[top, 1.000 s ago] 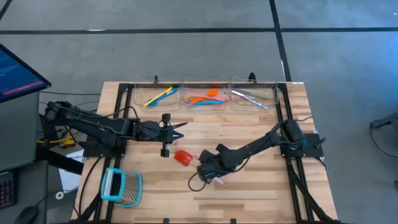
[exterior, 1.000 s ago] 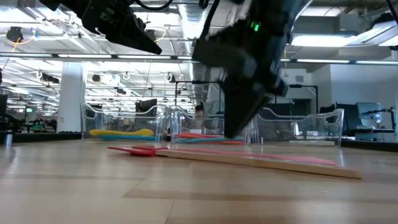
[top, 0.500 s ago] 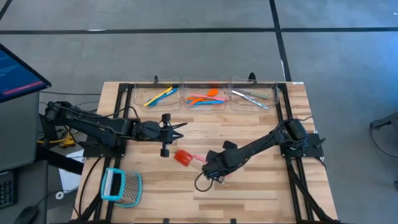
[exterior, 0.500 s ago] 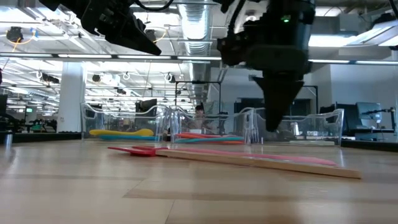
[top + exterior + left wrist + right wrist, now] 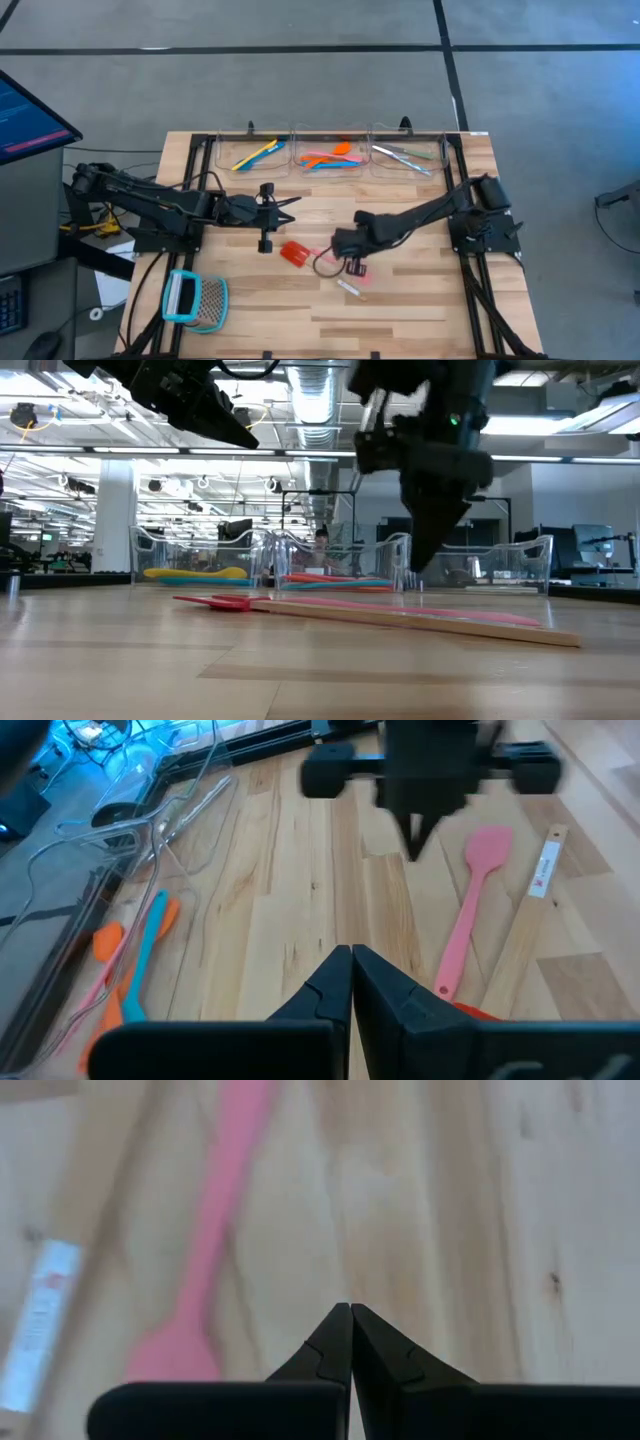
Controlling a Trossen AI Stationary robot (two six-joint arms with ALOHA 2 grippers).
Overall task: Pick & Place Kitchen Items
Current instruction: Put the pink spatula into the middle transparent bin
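Pale wood surface [image 5: 400,300], planked, smooth with a soft sheen. Pink spatula [image 5: 470,905] looks matt, rubbery plastic. Clear glossy plastic bins [image 5: 405,158] at upper centre. Both hands, left [image 5: 350,960] and right [image 5: 350,1320], are matt black plastic.

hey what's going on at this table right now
Neither arm is holding anything. The right gripper is shut and empty, hovering over the middle of the table beside the red-headed spatula and pink spatula, which lie loose on the wood. The left gripper is also shut, waiting nearby. Other utensils already sit in the clear bins at the far edge. A teal mesh tool lies near the left arm.
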